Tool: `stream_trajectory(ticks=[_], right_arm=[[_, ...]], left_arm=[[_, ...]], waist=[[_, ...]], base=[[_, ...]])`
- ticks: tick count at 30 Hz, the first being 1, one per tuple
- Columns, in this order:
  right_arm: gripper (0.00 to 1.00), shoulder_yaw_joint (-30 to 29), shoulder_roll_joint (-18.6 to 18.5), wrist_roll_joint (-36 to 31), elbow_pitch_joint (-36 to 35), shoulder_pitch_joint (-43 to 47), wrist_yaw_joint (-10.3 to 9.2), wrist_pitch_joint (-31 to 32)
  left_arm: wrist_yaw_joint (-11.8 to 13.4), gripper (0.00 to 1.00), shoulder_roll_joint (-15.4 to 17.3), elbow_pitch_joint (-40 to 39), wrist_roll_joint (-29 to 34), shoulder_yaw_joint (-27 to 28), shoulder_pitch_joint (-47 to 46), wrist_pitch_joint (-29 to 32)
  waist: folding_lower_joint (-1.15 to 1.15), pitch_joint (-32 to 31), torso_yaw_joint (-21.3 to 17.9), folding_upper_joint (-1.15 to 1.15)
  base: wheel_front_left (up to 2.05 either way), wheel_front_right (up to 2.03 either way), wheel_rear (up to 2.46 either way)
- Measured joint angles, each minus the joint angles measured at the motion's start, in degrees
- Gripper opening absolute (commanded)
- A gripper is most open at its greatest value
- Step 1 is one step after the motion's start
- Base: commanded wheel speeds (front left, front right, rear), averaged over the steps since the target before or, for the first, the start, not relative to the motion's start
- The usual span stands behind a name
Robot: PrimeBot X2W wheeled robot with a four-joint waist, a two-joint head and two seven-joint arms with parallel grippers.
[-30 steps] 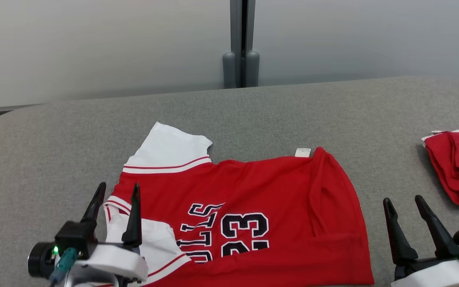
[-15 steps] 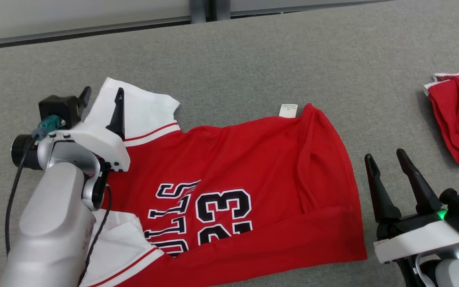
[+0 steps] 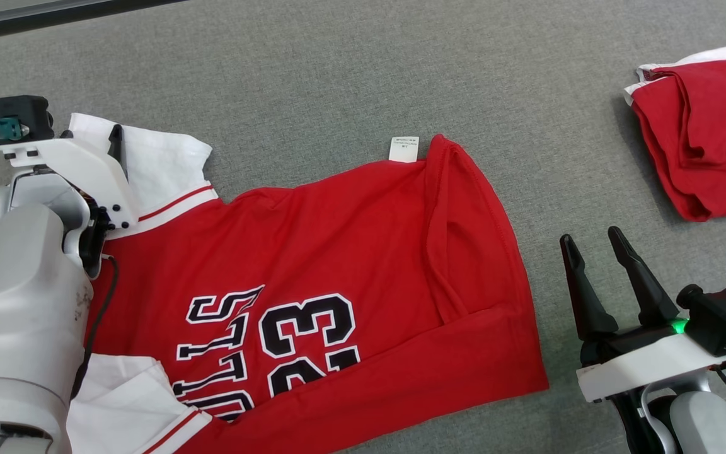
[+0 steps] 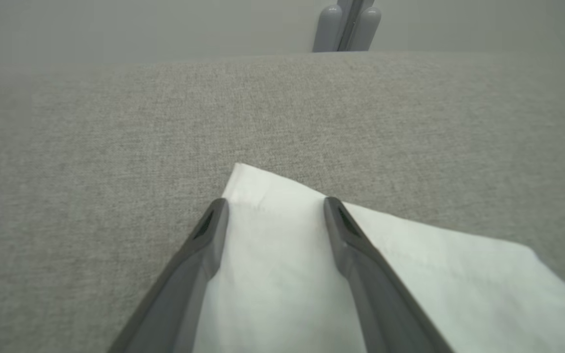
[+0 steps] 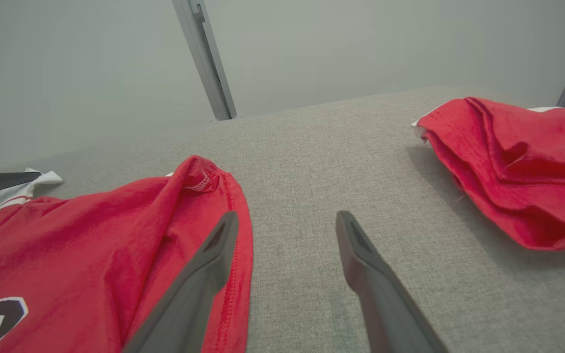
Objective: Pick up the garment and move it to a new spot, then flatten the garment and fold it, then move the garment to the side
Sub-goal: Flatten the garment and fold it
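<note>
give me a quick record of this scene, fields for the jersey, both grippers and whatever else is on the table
surface: grey fabric table
jersey: red with white sleeves, spread out but creased, its right side folded over
left gripper: open, fingers either side of the far sleeve corner; contact cannot be told
right gripper: open, over bare table just right of the jersey, holding nothing
tag: white, at the jersey's far edge
other garment: red, bunched, far right, apart from the jersey
</note>
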Motion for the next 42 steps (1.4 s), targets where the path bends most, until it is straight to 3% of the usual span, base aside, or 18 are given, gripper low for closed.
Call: stream_trajectory(ticks=[1,2,3,10,14,22,29,30,32,34,35,42], right_arm=[[1.00,0.11,-0.02,0.10,0.24,-0.12,0.00,-0.09],[1.00,0.12,-0.02,0.56,0.52,-0.28,0.00,-0.11],[1.00,0.22,-0.12,0.80,0.81,-0.49,0.00,-0.11],[1.00,1.34,-1.62,2.53,2.50,-4.72,0.00,0.44],[1.00,3.09,-3.76,3.63,6.00,-11.89,0.00,0.86],[1.00,12.14,-5.35,7.30,16.39,-25.01,0.00,3.83],[1.00,19.16,-7.13,10.84,26.01,-31.39,0.00,11.11],[0.95,19.79,-7.55,11.26,26.65,-31.73,0.00,12.04],[0.50,20.47,-8.39,12.77,27.71,-31.83,0.00,13.67],[0.34,20.46,-9.29,13.79,28.31,-31.84,0.00,14.27],[0.00,20.50,-9.71,14.36,28.48,-31.85,0.00,14.66],[0.00,20.24,-10.58,17.35,28.62,-32.05,0.00,12.22]], left_arm=[[-0.63,0.60,0.05,1.04,-0.20,0.02,-0.66,0.71],[-0.70,0.11,0.09,1.59,-0.20,-0.01,-1.04,0.40],[-0.71,0.00,0.05,2.24,-0.18,-0.14,-1.29,0.16],[-1.62,0.00,-0.23,4.36,0.18,-1.49,-2.22,-3.63],[-2.18,0.00,-2.15,4.89,0.49,-2.64,-4.28,-6.14],[-3.14,0.00,-5.64,5.35,0.85,-4.26,-6.91,-9.60],[-3.97,0.00,-6.91,6.01,0.32,-4.87,-7.07,-11.88],[-4.10,0.00,-7.08,6.08,0.22,-4.93,-7.07,-12.04],[-4.14,0.00,-7.21,6.16,-0.16,-4.97,-7.07,-12.60],[-4.22,0.00,-7.30,6.25,-0.21,-5.04,-7.07,-13.03],[-4.23,0.00,-7.35,6.28,-0.36,-5.05,-7.07,-13.32],[-4.65,0.00,-7.37,5.97,-1.22,-4.89,-7.01,-14.91]], waist=[[0.00,0.02,-0.10,0.00],[0.00,-0.02,-0.11,0.00],[0.00,-0.04,-0.08,0.00],[0.00,-0.09,0.77,0.00],[0.00,0.06,2.59,0.00],[0.00,0.87,6.94,0.00],[0.00,0.67,9.41,0.00],[0.00,0.53,9.60,0.00],[0.00,0.13,9.85,0.00],[0.00,-0.28,9.99,0.00],[0.00,-0.45,10.04,0.00],[0.00,-1.54,10.54,0.00]], base=[[0.00,0.00,0.00],[0.00,0.00,0.00],[0.00,0.00,0.00],[0.00,0.00,0.00],[0.00,0.00,0.00],[0.00,0.00,0.00],[0.00,0.00,0.00],[0.00,0.00,0.00],[0.00,0.00,0.00],[0.00,0.00,0.00],[0.00,0.00,0.00],[0.00,0.00,0.00]])
